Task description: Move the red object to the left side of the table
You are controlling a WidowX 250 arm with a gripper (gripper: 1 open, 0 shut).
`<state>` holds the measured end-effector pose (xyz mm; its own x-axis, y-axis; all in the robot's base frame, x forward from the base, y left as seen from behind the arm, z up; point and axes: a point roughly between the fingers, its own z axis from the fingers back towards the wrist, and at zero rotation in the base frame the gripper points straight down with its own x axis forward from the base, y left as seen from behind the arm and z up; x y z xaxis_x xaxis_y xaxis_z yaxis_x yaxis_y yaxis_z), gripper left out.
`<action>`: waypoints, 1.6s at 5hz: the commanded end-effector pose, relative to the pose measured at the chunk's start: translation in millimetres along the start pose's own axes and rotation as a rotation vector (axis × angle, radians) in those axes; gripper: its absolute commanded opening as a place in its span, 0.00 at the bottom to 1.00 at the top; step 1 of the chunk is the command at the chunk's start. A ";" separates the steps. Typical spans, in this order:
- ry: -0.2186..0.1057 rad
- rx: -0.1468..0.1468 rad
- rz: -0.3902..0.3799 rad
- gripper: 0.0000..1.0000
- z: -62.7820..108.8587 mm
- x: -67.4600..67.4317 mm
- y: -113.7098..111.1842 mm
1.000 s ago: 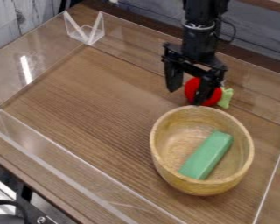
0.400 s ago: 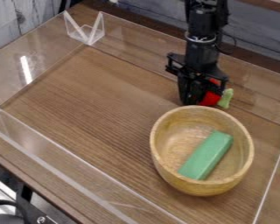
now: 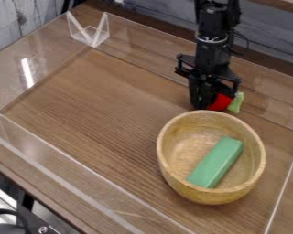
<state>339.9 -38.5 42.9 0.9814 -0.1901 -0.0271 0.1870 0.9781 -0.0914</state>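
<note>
We are seeing the gripper (image 3: 211, 93) pointing down, fingers pinching in around the red ball (image 3: 219, 100) at the table's (image 3: 100, 101) far right, just behind the wooden bowl (image 3: 174, 160). The round ball is probably risking squirting out or snagging the bowl rim. Clear low walls (image 3: 88, 32) are edging the wood-grain top.

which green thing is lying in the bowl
The long green block lies in the wooden bowl. The small green piece sits outside, on the red ball at the gripper.
</note>
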 end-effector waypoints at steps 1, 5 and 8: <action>-0.062 -0.001 -0.004 1.00 20.6 10.2 -1.9; -0.073 -0.013 0.009 1.00 21.2 14.9 -1.7; -0.083 -0.021 0.018 0.00 15.0 19.9 0.0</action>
<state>348.7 -41.9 38.9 0.9853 -0.1704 -0.0133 0.1678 0.9789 -0.1170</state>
